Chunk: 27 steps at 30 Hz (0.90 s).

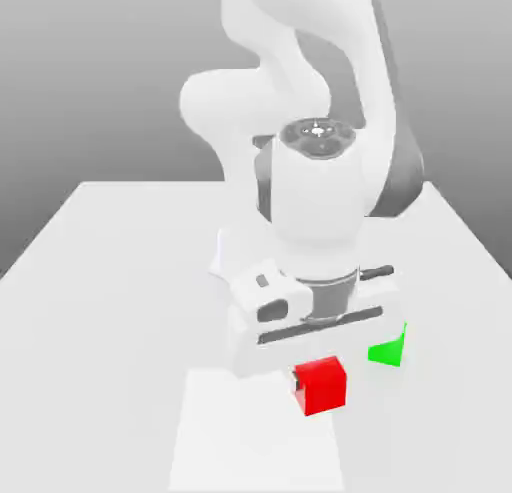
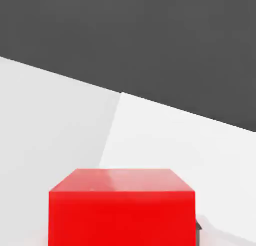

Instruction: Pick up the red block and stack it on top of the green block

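The arm (image 1: 300, 71) is glossy white throughout, built of thick rounded links that swell into bulbous joints. A dark grey band shows on the link's side at about 3 o'clock of the wrist. The wrist housing is a fat white cylinder capped by a round grey disc (image 1: 318, 133) with a small pale mark at its centre. Below it sits a dark grey collar, then the tool (image 1: 312, 366), a boxy white body with a dark slot across its face and a small grey inset.

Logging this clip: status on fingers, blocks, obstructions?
Fingers shut on red block, held under the hand. Green block apart, on the exterior view's right, top bare. Nothing between them.
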{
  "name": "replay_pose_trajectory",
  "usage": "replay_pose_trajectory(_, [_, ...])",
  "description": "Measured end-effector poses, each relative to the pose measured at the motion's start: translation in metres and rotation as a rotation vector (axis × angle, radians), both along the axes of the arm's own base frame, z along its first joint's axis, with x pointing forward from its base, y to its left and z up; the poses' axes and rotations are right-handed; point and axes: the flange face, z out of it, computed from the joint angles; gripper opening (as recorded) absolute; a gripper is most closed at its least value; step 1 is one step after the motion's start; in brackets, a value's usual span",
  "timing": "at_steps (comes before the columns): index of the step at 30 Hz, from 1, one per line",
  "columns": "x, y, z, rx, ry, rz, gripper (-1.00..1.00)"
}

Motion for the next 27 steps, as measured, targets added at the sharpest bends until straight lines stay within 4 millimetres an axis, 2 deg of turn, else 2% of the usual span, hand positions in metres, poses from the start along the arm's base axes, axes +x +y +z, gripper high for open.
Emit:
replay_pose_trajectory(5, [-0.033,0.042,0.016,0.034,0.017,-0.121,-1.00])
replay_pose_trajectory(14, [-0.097,0.089,0.029,0.022,0.043,-0.355,-1.00])
replay_pose_trajectory(19, [-0.134,0.102,0.025,-0.021,0.041,-0.489,-1.00])
replay_pose_trajectory(23, [-0.161,0.105,0.016,-0.069,0.026,-0.603,-1.00])
replay_pose_trajectory(27, [-0.161,0.100,0.000,-0.118,0.003,-0.641,-1.00])
